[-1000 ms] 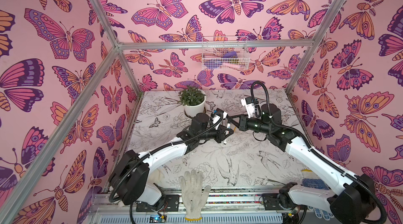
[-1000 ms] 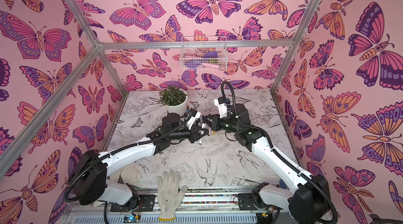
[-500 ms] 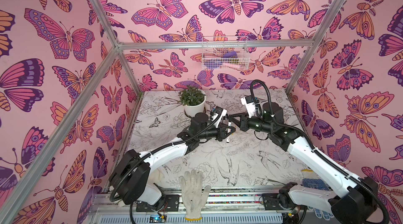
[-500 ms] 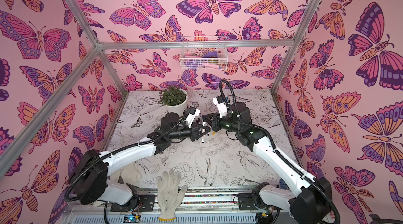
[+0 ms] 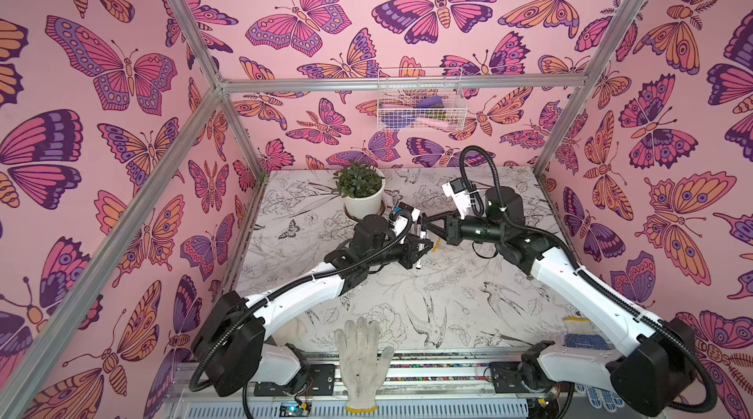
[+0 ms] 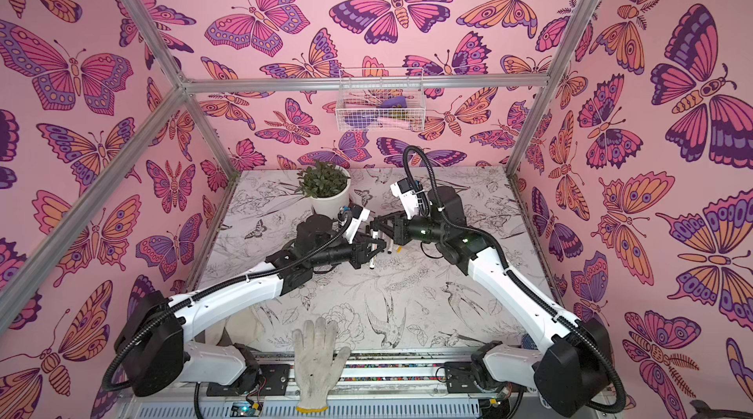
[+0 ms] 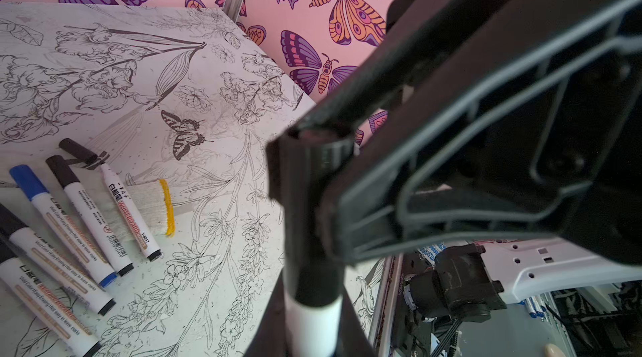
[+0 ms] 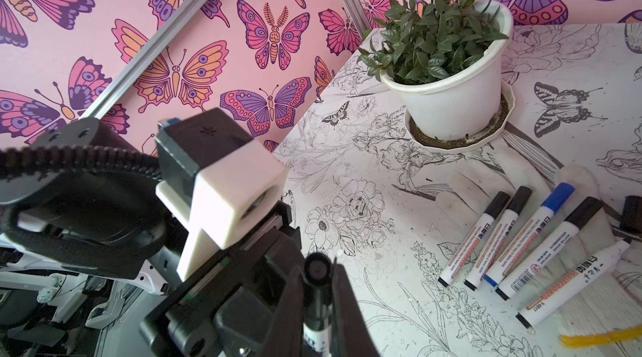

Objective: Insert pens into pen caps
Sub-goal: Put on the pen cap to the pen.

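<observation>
My left gripper (image 5: pixel 419 249) (image 7: pixel 312 327) is shut on a white pen (image 7: pixel 312 320) (image 6: pixel 371 252), held upright above the table's middle. My right gripper (image 5: pixel 425 226) (image 8: pixel 318 289) is shut on a black pen cap (image 8: pixel 317 273) (image 7: pixel 314 233), which sits over the top end of that pen. Several capped pens (image 8: pixel 514 240) (image 7: pixel 66 230) lie side by side on a white glove. Beside them lies one uncapped pen (image 8: pixel 573 282) (image 7: pixel 130 213), with a loose black pen cap (image 7: pixel 77 152) (image 8: pixel 630 214) near its tip. In both top views the grippers hide these.
A potted plant (image 5: pixel 360 188) (image 8: pixel 448 70) stands at the back, left of the grippers. The glove under the pens has a yellow cuff (image 7: pixel 169 207) (image 8: pixel 597 339). Another white glove (image 5: pixel 362 360) hangs over the front rail. A wire basket (image 5: pixel 419 105) is on the back wall.
The right gripper has barely shifted and is still close to the left gripper. The cap now sits on the pen's end. The left arm has barely shifted.
</observation>
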Robot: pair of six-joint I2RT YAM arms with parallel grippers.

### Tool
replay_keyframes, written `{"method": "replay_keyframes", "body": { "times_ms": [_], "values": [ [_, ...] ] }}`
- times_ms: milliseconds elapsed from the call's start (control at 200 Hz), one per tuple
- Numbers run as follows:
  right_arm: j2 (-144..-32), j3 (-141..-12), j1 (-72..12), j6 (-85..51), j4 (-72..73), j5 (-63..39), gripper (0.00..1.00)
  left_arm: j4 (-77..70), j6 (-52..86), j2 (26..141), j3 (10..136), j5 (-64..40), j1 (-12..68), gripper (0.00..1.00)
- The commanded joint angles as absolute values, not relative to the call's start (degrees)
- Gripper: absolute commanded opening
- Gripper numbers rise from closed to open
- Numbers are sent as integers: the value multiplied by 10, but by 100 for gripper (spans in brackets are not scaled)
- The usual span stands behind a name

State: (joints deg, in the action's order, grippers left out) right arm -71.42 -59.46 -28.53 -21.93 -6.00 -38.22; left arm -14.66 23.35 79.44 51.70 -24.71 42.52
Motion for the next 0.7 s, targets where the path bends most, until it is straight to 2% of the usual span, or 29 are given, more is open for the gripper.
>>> {"method": "replay_keyframes", "body": {
  "times_ms": [0,335,696],
  "values": [
    [-704,-551,-321,-200,-243,-571,0,-257,242,794,573,-79,386,0],
    [-714,-555,-343,-129,-343,-546,0,-223,181,810,644,-34,386,0],
    [-720,-524,-347,-133,-340,-546,0,-219,164,814,667,-25,384,0]
  ]
}}
